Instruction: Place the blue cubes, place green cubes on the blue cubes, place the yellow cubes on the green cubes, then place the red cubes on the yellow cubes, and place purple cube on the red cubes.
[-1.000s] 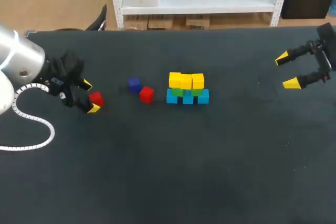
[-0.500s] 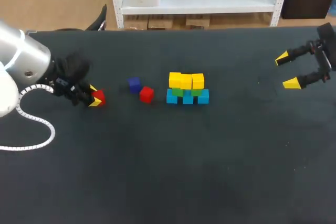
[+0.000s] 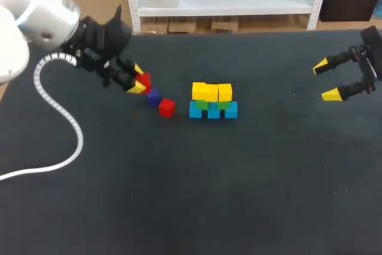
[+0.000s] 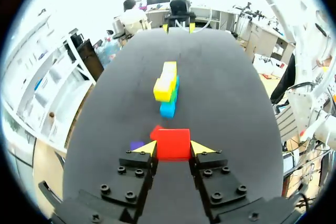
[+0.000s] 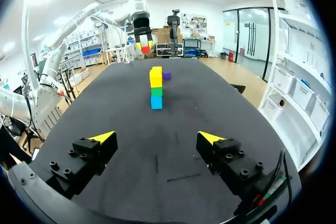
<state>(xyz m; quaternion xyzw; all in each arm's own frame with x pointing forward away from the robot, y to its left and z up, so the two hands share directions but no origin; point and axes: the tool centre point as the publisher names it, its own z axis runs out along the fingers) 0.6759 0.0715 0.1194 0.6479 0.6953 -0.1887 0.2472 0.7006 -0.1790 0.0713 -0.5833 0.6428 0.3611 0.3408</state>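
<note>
My left gripper point(image 3: 138, 82) is shut on a red cube point(image 3: 144, 80) and holds it above the table, just left of the purple cube point(image 3: 153, 96). In the left wrist view the red cube point(image 4: 172, 144) sits between the yellow fingertips point(image 4: 144, 149), with the purple cube point(image 4: 137, 145) below and beside it. A second red cube point(image 3: 166, 107) lies on the table. The stack point(image 3: 213, 101) stands mid-table: blue cubes point(image 3: 213, 111) at the bottom, green cubes point(image 3: 203, 104), yellow cubes point(image 3: 212, 92) on top. My right gripper point(image 3: 330, 80) hangs open at the far right, with nothing in it.
The black table point(image 3: 239, 183) has wide bare cloth in front of the stack and between the stack and my right gripper point(image 5: 157, 139). The left arm's white cable point(image 3: 57, 111) loops over the table's left part.
My left gripper shut on the left red cube, lifted it and carried it right and toward the back, up to the purple cube. The right arm has not moved.
</note>
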